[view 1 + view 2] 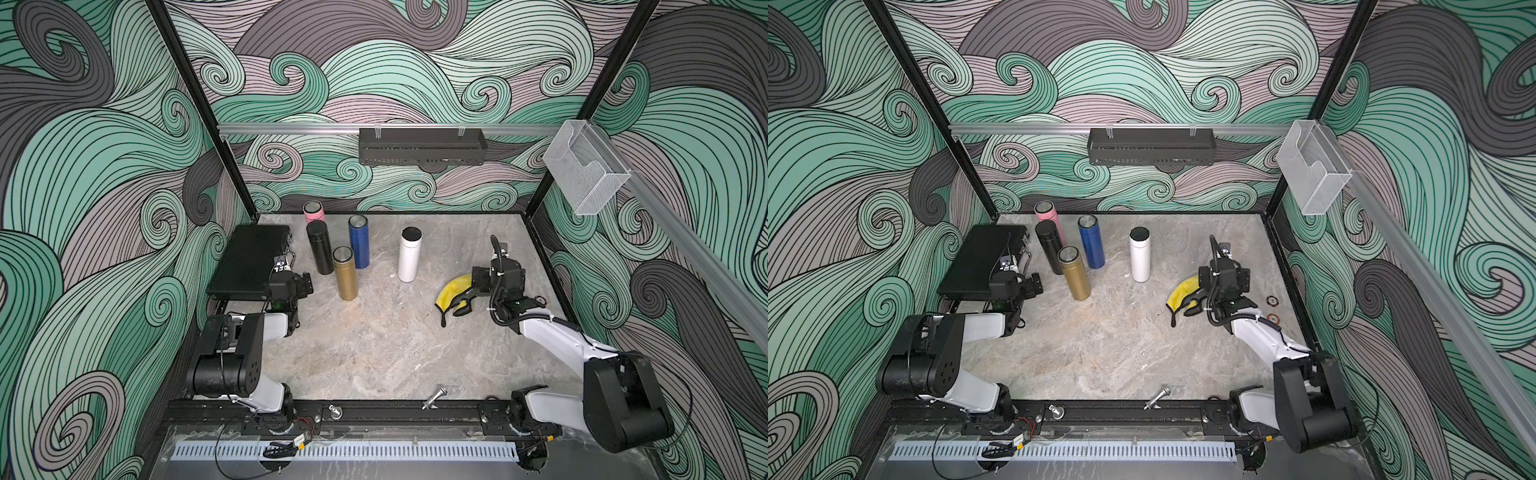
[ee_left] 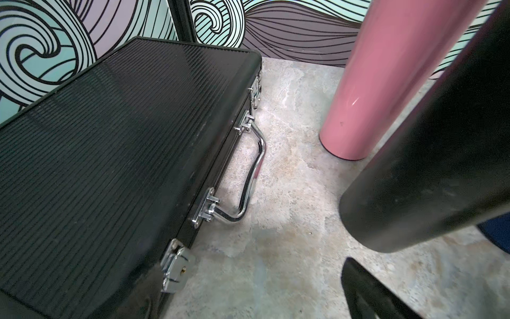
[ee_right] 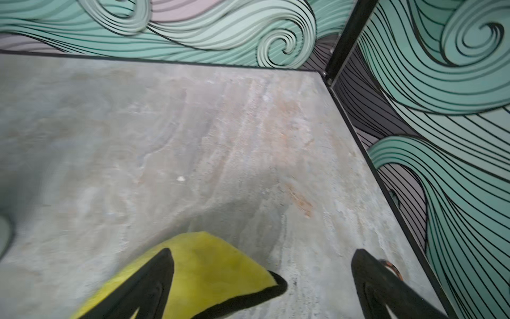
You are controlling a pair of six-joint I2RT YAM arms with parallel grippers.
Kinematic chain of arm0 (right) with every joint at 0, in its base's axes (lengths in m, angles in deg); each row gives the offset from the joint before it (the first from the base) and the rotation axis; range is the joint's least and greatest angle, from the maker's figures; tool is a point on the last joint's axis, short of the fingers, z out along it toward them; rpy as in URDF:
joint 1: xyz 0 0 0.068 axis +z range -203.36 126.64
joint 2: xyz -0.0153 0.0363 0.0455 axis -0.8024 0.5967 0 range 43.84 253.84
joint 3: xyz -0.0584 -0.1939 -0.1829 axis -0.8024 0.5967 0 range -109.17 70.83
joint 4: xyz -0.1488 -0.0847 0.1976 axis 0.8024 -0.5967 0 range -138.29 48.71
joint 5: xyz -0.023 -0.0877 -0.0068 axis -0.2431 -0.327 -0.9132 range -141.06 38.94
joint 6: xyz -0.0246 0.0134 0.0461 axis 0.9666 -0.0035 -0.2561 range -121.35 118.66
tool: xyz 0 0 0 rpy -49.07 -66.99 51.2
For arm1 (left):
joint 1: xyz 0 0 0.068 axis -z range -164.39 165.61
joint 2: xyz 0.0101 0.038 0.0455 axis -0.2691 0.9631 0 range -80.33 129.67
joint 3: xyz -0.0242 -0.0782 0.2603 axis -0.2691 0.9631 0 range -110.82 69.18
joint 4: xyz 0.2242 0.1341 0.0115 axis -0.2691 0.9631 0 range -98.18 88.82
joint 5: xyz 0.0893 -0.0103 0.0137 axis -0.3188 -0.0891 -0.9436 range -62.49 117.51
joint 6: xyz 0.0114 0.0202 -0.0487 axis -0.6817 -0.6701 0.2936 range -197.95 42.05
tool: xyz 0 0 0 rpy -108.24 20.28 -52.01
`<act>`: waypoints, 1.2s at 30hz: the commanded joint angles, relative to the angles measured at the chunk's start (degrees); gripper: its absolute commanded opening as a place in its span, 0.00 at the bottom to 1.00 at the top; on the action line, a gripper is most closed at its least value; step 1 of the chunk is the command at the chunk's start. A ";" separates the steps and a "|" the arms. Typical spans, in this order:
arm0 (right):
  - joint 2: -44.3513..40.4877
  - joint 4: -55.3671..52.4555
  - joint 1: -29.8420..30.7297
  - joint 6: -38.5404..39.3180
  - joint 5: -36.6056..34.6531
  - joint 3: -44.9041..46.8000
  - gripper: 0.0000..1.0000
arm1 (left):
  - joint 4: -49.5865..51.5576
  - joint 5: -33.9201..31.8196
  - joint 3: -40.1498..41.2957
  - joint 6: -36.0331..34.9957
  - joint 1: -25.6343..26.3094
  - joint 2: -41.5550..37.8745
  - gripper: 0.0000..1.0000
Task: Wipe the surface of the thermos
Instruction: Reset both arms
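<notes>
Right wrist view: right pincer (image 3: 262,252) spread open, empty; one finger over yellow cloth (image 3: 209,265) lying on desk (image 3: 193,138), other finger over bare desk. In both top views, white thermos (image 1: 409,254) upright mid-desk, near cloth, not touching. Gold thermos (image 1: 345,273), black thermos (image 1: 320,247), blue thermos (image 1: 359,242), pink thermos (image 1: 313,212) clustered further left. Left pincer (image 1: 306,283) open, empty, beside black case (image 1: 249,262).

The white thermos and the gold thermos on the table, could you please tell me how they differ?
The white cylindrical thermos has a black cap; the gold metallic thermos has a silvery cap. The white thermos stands alone; the gold thermos stands close to a black thermos and a blue thermos. Both stand upright.
</notes>
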 commanded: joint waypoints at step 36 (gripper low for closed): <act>12.71 35.41 -8.83 2.18 15.72 11.74 1.00 | 1.97 0.79 -2.50 -0.44 -0.56 0.93 0.99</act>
